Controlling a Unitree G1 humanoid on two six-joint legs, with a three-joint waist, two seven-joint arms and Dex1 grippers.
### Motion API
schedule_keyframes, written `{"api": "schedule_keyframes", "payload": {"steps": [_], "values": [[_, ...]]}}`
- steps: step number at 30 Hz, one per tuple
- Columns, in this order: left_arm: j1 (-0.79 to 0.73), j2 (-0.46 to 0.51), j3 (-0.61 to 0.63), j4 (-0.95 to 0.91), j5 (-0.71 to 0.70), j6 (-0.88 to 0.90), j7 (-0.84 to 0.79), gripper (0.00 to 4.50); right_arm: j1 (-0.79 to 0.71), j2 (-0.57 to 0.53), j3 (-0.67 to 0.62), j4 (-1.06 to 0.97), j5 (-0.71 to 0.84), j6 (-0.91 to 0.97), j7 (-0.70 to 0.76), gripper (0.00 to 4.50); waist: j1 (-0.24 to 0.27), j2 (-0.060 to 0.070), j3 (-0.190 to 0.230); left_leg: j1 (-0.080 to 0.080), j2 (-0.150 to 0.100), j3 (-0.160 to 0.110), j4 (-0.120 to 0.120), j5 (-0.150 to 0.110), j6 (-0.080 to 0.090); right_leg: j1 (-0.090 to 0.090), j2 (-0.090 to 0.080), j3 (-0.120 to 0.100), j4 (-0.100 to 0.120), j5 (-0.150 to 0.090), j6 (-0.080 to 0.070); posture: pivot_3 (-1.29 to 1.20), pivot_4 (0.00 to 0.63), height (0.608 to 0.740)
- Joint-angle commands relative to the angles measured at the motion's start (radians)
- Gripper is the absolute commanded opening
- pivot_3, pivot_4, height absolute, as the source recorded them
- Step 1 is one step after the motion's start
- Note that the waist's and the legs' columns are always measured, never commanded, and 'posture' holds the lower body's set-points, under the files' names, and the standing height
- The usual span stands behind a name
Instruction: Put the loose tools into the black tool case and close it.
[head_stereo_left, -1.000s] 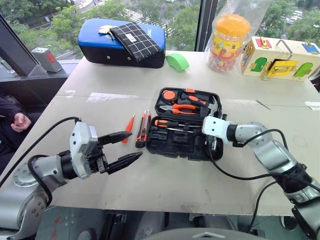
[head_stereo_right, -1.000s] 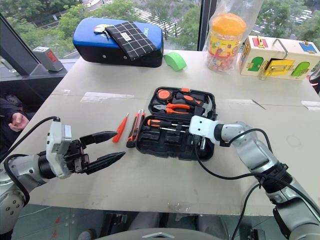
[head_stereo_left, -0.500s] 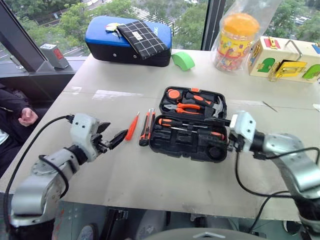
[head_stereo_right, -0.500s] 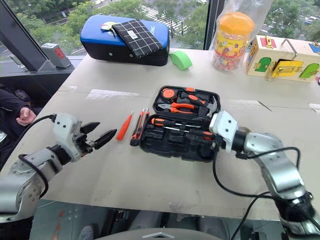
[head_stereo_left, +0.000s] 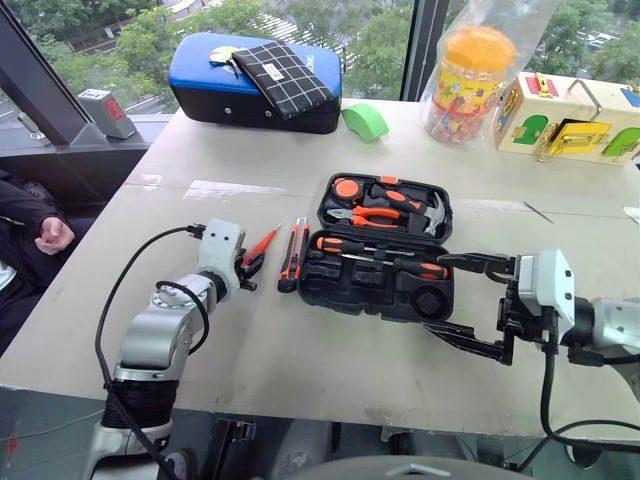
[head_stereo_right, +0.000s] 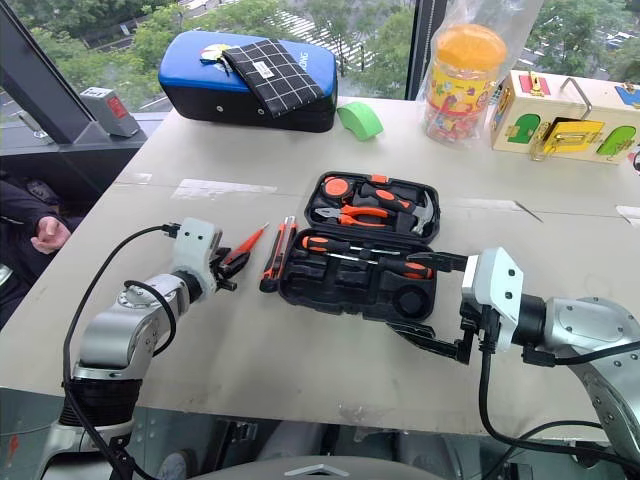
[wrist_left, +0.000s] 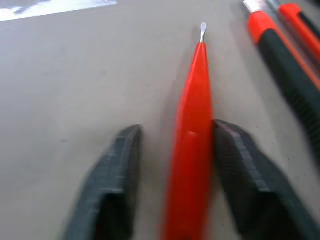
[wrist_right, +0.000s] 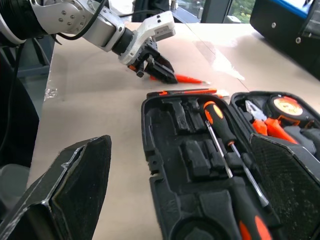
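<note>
- My left end effector (wrist_left: 172, 165) is low on the table (head_stereo_left: 300, 350), its two fingers astride the handle of the slim all-orange screwdriver (wrist_left: 192, 125). One finger (wrist_left: 235, 165) touches the handle; the other (wrist_left: 117, 165) stands a little off it, so the fingers are partly apart, not yet clamped.
- That screwdriver lies flat on the table, tip pointing toward 1 o'clock in the head view, at 9 o'clock of the black tool case (head_stereo_left: 385, 250).
- The orange-and-black utility knife (head_stereo_left: 291, 255) lies between the screwdriver and the case, just beside the case's edge.
- My right end effector (head_stereo_left: 470, 300) hangs at 4 o'clock of the case with its fingers spread wide, holding nothing and touching nothing.
- The case lies open on the table with two orange-and-black screwdrivers (head_stereo_left: 385, 258) in its near half.
</note>
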Motion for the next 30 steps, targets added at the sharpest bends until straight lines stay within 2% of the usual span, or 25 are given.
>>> {"api": "schedule_keyframes", "payload": {"steps": [1, 3, 6, 8, 12, 14, 20, 25, 30], "values": [[0.022, 0.014, -0.025, 0.01, 0.012, -0.046, -0.071, 0.43, 0.018, -0.012, -0.047, -0.048, 0.027, -0.005, -0.023, 4.5, 0.001, 0.0, 0.0, 0.0, 0.0, 0.0, 0.0, 0.0, -0.001, 0.0, -0.001, 0.0, 0.0, 0.0, 0.0, 0.0, 0.15, 0.74], [0.019, 0.024, -0.008, 0.026, 0.017, -0.096, -0.099, 0.37, 0.031, -0.007, -0.054, -0.055, 0.027, -0.012, -0.033, 4.5, 0.003, 0.0, 0.0, 0.0, -0.001, 0.0, 0.001, -0.001, -0.001, 0.0, -0.001, 0.0, 0.0, -0.001, -0.002, 0.0, 0.15, 0.74], [-0.03, 0.036, 0.086, 0.035, -0.079, -0.218, -0.239, 0.37, 0.073, -0.004, -0.075, -0.07, 0.009, -0.036, -0.041, 4.5, 0.004, -0.001, 0.001, -0.001, -0.001, 0.0, 0.001, -0.001, -0.001, 0.0, -0.001, 0.0, 0.0, -0.002, -0.003, 0.0, 0.15, 0.74], [-0.074, 0.101, 0.079, 0.002, -0.162, -0.225, -0.429, 0.37, 0.112, 0.002, -0.108, -0.089, 0.004, -0.057, -0.049, 4.5, 0.006, -0.002, 0.001, -0.002, 0.0, 0.0, 0.001, 0.0, 0.0, -0.001, -0.001, -0.001, -0.001, -0.002, -0.003, 0.0, 0.15, 0.74], [-0.169, 0.205, -0.059, 0.02, -0.152, -0.294, -0.707, 0.37, 0.204, -0.002, -0.175, -0.122, 0.004, -0.075, -0.039, 4.5, 0.011, 0.0, 0.0, -0.005, 0.0, -0.001, 0.001, 0.0, 0.0, -0.003, -0.001, -0.002, -0.002, -0.002, -0.003, 0.0, 0.15, 0.74], [-0.238, 0.224, -0.174, 0.093, -0.04, -0.432, -0.797, 0.37, 0.262, -0.001, -0.219, -0.139, 0.001, -0.089, -0.031, 4.5, 0.02, 0.002, -0.001, -0.005, -0.001, 0.0, 0.001, 0.0, 0.0, -0.002, -0.002, -0.002, -0.004, -0.002, -0.003, 0.0, 0.15, 0.74], [-0.489, 0.12, -0.419, 0.412, 0.189, -0.76, -0.969, 0.37, 0.385, 0.008, -0.345, -0.177, 0.025, -0.094, -0.031, 4.5, 0.022, 0.0, 0.0, -0.003, -0.001, 0.001, 0.002, 0.0, 0.001, 0.001, -0.001, -0.001, -0.004, -0.002, -0.003, 0.0, 0.15, 0.74], [-0.606, 0.037, -0.488, 0.615, 0.274, -0.926, -1.022, 0.37, 0.427, 0.017, -0.372, -0.21, 0.038, -0.09, -0.049, 4.5, 0.015, -0.001, 0.001, -0.004, -0.001, 0.0, 0.002, 0.0, 0.001, 0.0, 0.001, -0.001, -0.003, 0.0, 0.0, 0.0, 0.15, 0.74], [-0.631, 0.022, -0.506, 0.7, 0.323, -0.987, -1.054, 0.37, 0.451, 0.02, -0.39, -0.24, 0.05, -0.085, -0.075, 4.5, 0.005, -0.001, 0.001, -0.003, 0.0, 0.0, 0.003, 0.0, 0.001, 0.001, 0.005, -0.002, -0.002, 0.0, 0.001, 0.0, 0.15, 0.74]]}}
